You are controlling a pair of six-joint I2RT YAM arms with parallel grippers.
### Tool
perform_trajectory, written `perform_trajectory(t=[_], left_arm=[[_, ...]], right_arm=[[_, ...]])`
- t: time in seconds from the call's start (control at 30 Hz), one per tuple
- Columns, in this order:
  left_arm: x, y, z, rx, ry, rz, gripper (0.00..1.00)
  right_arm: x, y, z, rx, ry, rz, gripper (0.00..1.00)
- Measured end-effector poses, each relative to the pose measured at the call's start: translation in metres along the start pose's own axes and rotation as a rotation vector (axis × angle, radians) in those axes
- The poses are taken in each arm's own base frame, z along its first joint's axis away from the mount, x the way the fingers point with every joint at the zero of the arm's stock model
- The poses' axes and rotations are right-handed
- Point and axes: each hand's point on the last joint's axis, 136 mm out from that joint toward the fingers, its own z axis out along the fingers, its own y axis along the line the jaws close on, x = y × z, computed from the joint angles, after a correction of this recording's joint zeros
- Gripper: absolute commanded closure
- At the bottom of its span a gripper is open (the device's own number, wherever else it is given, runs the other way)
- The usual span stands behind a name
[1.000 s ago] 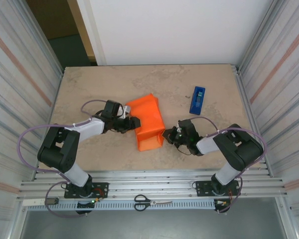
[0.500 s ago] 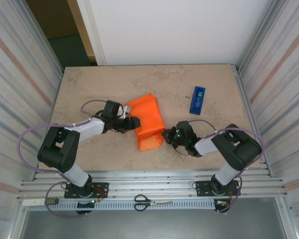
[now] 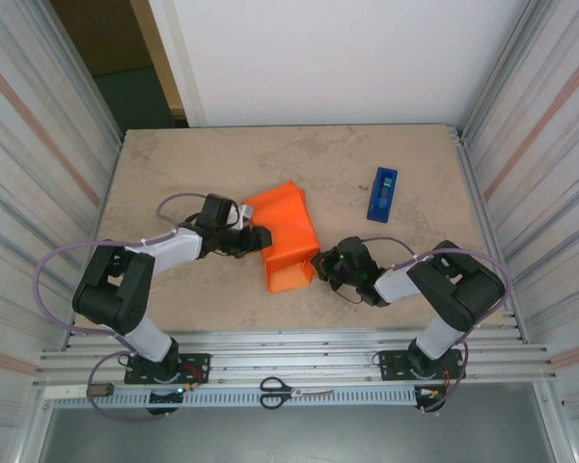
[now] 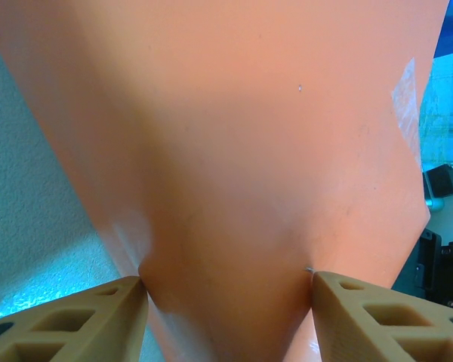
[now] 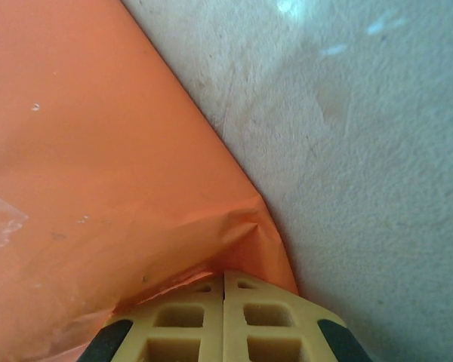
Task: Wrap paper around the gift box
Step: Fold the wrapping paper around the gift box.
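paper (image 3: pixel 288 236) 1, centre | left claw (image 3: pixel 261 238) 1, grasping paper | right claw (image 3: pixel 320 262) 1, clenched at paper corner | tape dispenser (image 3: pixel 383 193) 1, upper right | scissors (image 3: pixel 294 391) 1, bottom

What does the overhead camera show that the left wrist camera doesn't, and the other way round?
Overhead: the blue tape dispenser, the scissors on the front rail, the whole table. Left wrist: a clear tape patch on the orange paper, and exactly where the tan fingers press its two sides. Both: that paper and the left gripper.
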Motion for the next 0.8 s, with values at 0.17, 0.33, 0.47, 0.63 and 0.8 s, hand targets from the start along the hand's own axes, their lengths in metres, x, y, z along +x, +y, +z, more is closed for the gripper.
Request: perform_trajectory(t=[0.17, 0.33, 0.47, 0.63, 0.8], left_arm=[[-0.0001, 0.0000, 0.0000, 0.000, 0.000, 0.000, 0.43], [0.0000, -0.0001, 0.0000, 0.000, 0.000, 0.001, 0.43], [-0.0001, 0.0000, 0.0000, 0.000, 0.000, 0.000, 0.43], [0.0003, 0.0001, -0.0001, 0.001, -0.002, 0.001, 0.44], [0.0003, 0.0000, -0.0003, 0.002, -0.004, 0.003, 0.44]], right_arm=[[0.0044, -0.0019, 0.0045, 0.015, -0.006, 0.014, 0.99], [0.0051, -0.0030, 0.0073, 0.014, -0.006, 0.025, 1.00], [0.0053, -0.0024, 0.0082, 0.018, -0.010, 0.035, 1.00], [0.0053, -0.0033, 0.0083, 0.026, -0.027, 0.037, 1.00], [0.0083, -0.0080, 0.0033, 0.068, -0.036, 0.031, 1.00]])
